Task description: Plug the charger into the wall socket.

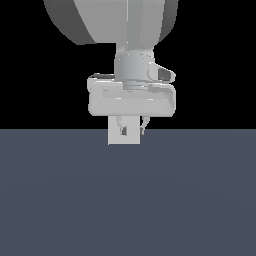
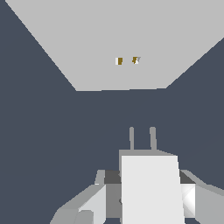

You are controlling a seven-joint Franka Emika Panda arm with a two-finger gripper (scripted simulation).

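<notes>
The fingers (image 2: 149, 199) are clamped on the charger (image 2: 152, 188), its two prongs (image 2: 142, 138) aimed at the wall socket (image 2: 118, 39) ahead, still apart from its two small holes (image 2: 127, 61). The arm (image 1: 131, 95) hangs above the dark table (image 1: 128, 200).

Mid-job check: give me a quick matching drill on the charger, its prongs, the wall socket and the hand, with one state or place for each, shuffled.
Things:
1. charger
2. prongs
3. wall socket
4. hand

States:
A. flat pale plate with two small holes, ahead of the prongs
B. shut on the white block
C. two thin pins aimed at the plate, apart from it
D. white block held between the fingers

Pairs: 1-D, 2-C, 3-A, 4-B
</notes>
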